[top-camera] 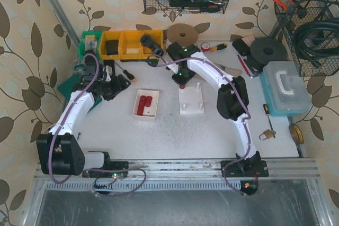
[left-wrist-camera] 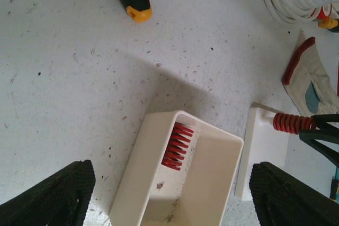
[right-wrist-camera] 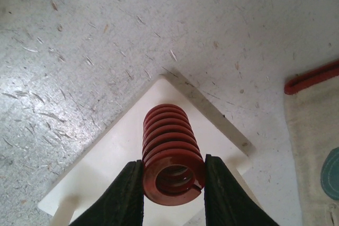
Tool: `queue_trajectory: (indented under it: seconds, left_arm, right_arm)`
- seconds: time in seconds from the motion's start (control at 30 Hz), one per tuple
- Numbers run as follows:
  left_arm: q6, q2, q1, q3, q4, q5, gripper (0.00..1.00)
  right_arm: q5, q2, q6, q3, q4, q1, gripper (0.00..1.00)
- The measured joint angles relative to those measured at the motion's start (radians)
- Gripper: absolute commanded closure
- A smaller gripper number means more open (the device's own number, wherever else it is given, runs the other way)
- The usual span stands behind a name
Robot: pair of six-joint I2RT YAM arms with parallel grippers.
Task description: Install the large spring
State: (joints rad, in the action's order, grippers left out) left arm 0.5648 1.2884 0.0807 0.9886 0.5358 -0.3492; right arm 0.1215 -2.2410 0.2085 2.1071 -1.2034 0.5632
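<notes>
Scuffed white table [right-wrist-camera: 79, 35], thick red coil spring [right-wrist-camera: 170, 154]

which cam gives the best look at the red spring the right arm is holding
Right wrist: the red spring sits large and central between the jaws, coils and open end clear, over the white block. Left wrist shows it side-on at the right edge. Top external shows only a red speck.
</notes>
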Motion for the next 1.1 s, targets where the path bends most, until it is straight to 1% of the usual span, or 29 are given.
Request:
queue_trajectory:
  seconds: [0.4, 0.43, 0.5, 0.53, 0.57, 0.6, 0.63, 0.67, 0.77, 0.97, 1.1]
  left_arm:
    - [0.000, 0.000, 0.000, -0.011, -0.006, 0.008, 0.16]
    - [0.000, 0.000, 0.000, -0.011, -0.006, 0.008, 0.16]
    - [0.000, 0.000, 0.000, -0.011, -0.006, 0.008, 0.16]
    - [0.000, 0.000, 0.000, -0.011, -0.006, 0.008, 0.16]
    - [0.000, 0.000, 0.000, -0.011, -0.006, 0.008, 0.16]
    - [0.000, 0.000, 0.000, -0.011, -0.006, 0.008, 0.16]
    - [0.000, 0.000, 0.000, -0.011, -0.006, 0.008, 0.16]
    - [0.000, 0.000, 0.000, -0.011, -0.006, 0.008, 0.16]
    - [0.000, 0.000, 0.000, -0.011, -0.006, 0.008, 0.16]
    - [-0.006, 0.000, 0.000, -0.011, 0.027, 0.008, 0.18]
    - [-0.016, 0.000, 0.000, -0.007, 0.071, 0.008, 0.19]
  right_arm:
    - [0.001, -0.050, 0.006, 0.000, 0.034, 0.031, 1.00]
    - [0.001, -0.054, 0.006, 0.000, 0.035, 0.031, 0.98]
    - [0.002, -0.057, 0.006, 0.000, 0.035, 0.030, 0.86]
    - [0.002, -0.057, 0.005, 0.000, 0.035, 0.030, 0.77]
    - [0.002, -0.057, 0.005, 0.000, 0.035, 0.030, 0.64]
    - [0.003, -0.057, 0.003, 0.000, 0.035, 0.030, 0.47]
    - [0.006, -0.057, -0.002, 0.000, 0.035, 0.031, 0.38]
    - [0.012, -0.057, -0.008, 0.000, 0.036, 0.031, 0.36]
    - [0.021, -0.057, -0.023, 0.000, 0.045, 0.031, 0.33]
    - [0.027, -0.050, -0.048, 0.022, 0.043, 0.032, 0.33]
    - [0.036, 0.021, -0.080, 0.023, 0.042, 0.036, 0.33]
